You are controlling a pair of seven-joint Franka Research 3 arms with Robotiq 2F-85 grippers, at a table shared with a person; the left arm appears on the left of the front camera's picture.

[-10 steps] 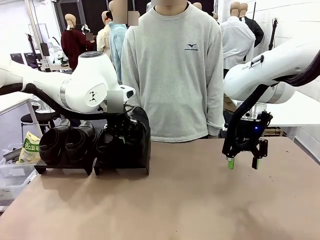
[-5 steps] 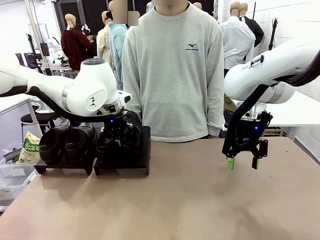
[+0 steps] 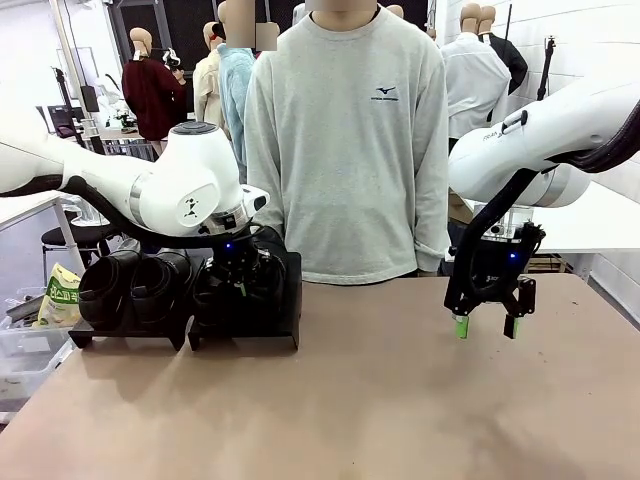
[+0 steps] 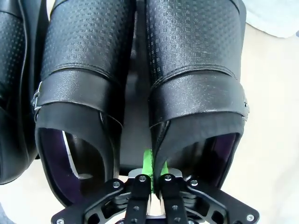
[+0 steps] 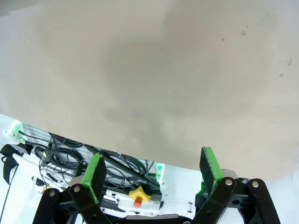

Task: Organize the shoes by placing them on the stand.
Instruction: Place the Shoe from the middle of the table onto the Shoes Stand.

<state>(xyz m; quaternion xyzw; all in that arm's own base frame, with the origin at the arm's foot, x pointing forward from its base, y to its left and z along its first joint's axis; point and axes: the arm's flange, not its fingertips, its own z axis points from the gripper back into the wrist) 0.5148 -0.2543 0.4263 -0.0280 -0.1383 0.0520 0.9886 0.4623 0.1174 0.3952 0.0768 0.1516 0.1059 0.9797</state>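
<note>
Two black shoes [image 3: 130, 290] rest on the left black stand [image 3: 80, 337]. Beside it, the right stand [image 3: 292, 300] carries another pair. In the left wrist view these two lie side by side, toes away: one shoe [image 4: 84, 70] on the left and one shoe [image 4: 196, 70] on the right. My left gripper [image 4: 152, 171] is shut on the inner collar edge of the right-hand shoe, seen from the front low over that stand [image 3: 240, 283]. My right gripper [image 3: 490, 326] hangs open above the table at the right, its green pads [image 5: 210, 168] wide apart with nothing between them.
A person in a grey sweatshirt [image 3: 350, 140] stands at the far edge, just behind the stands. A third shoe [image 4: 11, 84] lies along the left edge of the left wrist view. The brown tabletop [image 3: 380, 400] stretches bare between the arms. A clear bin [image 3: 25, 355] sits off the table's left side.
My left arm has lowered the held shoe from a raised, tilted pose down onto the right stand beside its partner. The right arm has not moved.
</note>
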